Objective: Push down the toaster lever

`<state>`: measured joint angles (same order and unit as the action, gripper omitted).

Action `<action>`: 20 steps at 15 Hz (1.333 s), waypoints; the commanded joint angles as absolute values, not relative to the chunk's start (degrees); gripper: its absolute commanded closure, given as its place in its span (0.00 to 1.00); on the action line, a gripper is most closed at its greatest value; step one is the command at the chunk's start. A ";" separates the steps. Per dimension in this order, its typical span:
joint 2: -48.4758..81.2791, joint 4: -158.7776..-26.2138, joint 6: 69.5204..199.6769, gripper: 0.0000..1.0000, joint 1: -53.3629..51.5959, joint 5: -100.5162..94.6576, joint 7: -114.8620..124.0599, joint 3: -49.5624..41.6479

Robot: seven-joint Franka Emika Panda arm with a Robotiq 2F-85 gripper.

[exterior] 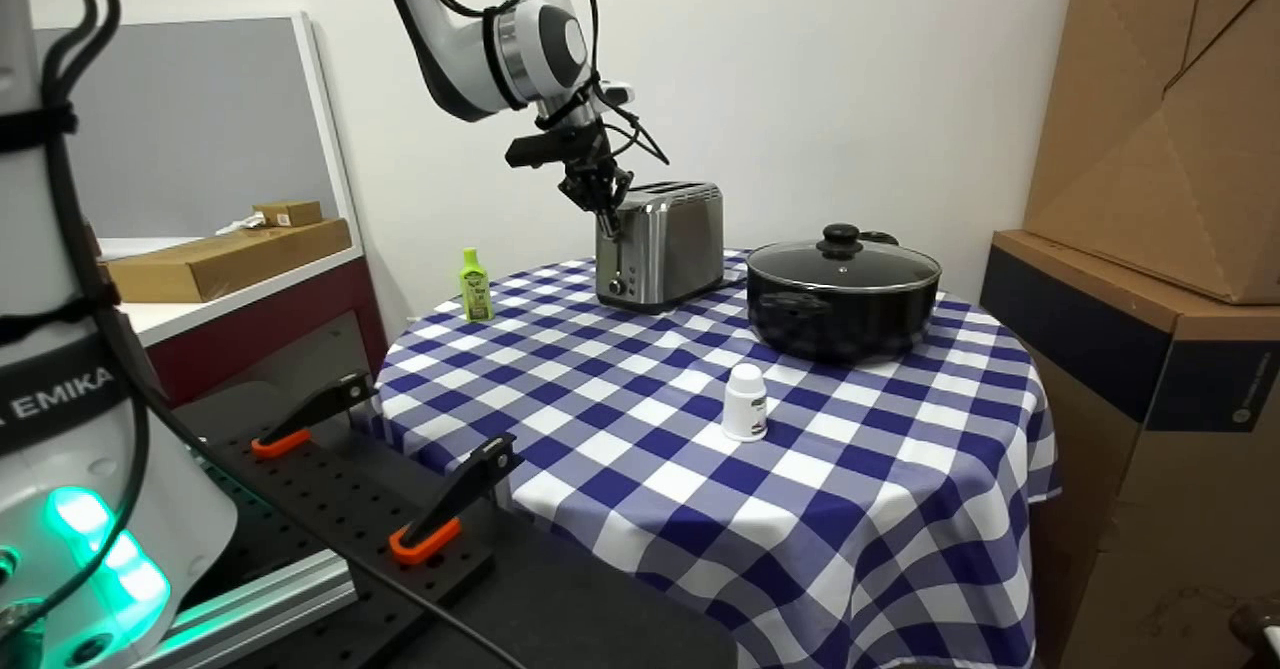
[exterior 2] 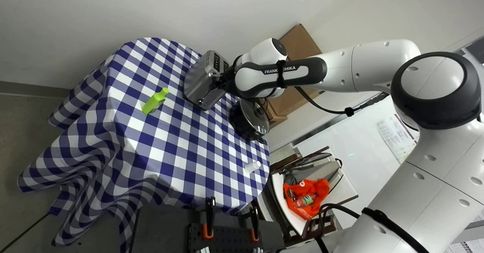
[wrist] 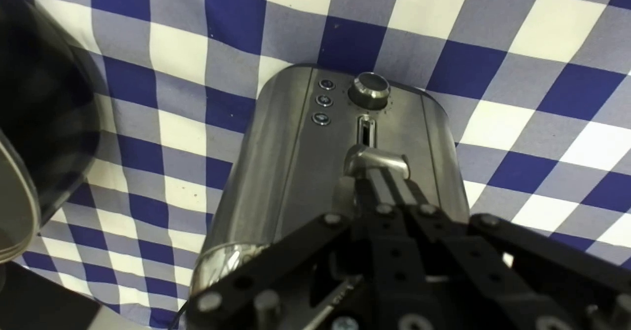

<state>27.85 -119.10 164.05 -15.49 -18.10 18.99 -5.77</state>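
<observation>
The silver toaster stands on the checked tablecloth in both exterior views. In the wrist view its control face shows a dial, several buttons and a slot. The metal lever sits on this slot, with open slot between it and the dial. My gripper is shut, fingers together with nothing between them. Its tips are at the lever's side away from the dial and appear to touch it. In an exterior view the gripper points down at the toaster's front face.
A black pot with a glass lid stands beside the toaster, also in the wrist view. A green bottle and a white bottle stand on the table. Cardboard boxes are stacked beyond it. A wall is behind the toaster.
</observation>
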 commanded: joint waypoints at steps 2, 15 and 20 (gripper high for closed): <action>31.22 -118.13 166.79 1.00 -16.16 -16.64 18.46 -6.93; 37.02 -117.99 172.94 1.00 -15.79 -11.11 16.08 -6.44; 38.79 -118.20 174.76 1.00 -15.30 -8.75 14.61 -5.75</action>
